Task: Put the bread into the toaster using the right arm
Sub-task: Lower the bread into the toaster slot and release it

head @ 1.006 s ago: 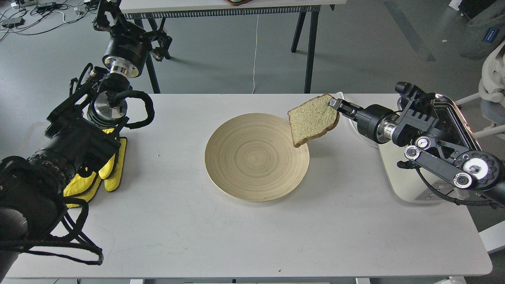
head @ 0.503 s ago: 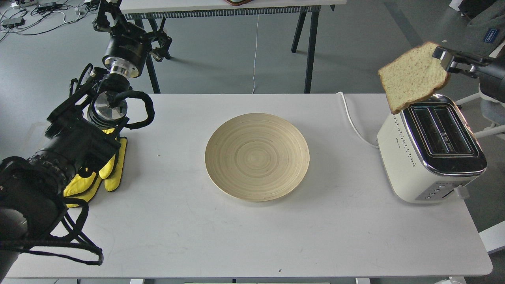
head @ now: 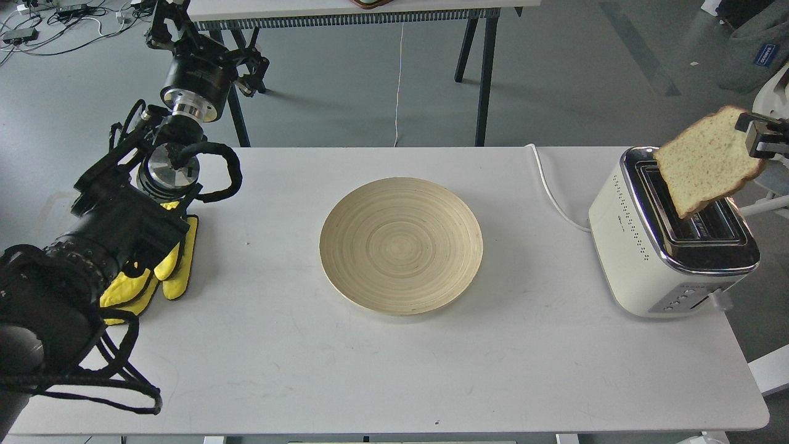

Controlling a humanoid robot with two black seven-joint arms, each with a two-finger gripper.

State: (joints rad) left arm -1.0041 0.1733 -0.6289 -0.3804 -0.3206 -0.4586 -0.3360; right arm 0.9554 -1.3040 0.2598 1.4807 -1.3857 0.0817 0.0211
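The bread [head: 706, 160], a pale tan slice with a brown crust, hangs tilted in the air over the toaster's slots, its lower corner just above them. My right gripper [head: 751, 137] comes in from the right edge and is shut on the slice's upper right corner; most of that arm is out of view. The toaster [head: 641, 246] is cream-white with a chrome top and stands at the table's right end, both slots empty. My left gripper [head: 175, 24] is far up at the left, off the table; its fingers are spread wide open.
A round wooden plate [head: 401, 244] lies empty in the middle of the white table [head: 370, 370]. The toaster's white cord [head: 551, 194] runs back over the table's far edge. Yellow gloves lie on the table's left end, under my raised left arm. Another table's legs [head: 487, 74] stand behind.
My right gripper has carried the bread from beside the plate up and to the right, then further right, so it now hangs over the toaster's slots. The left arm has not moved.
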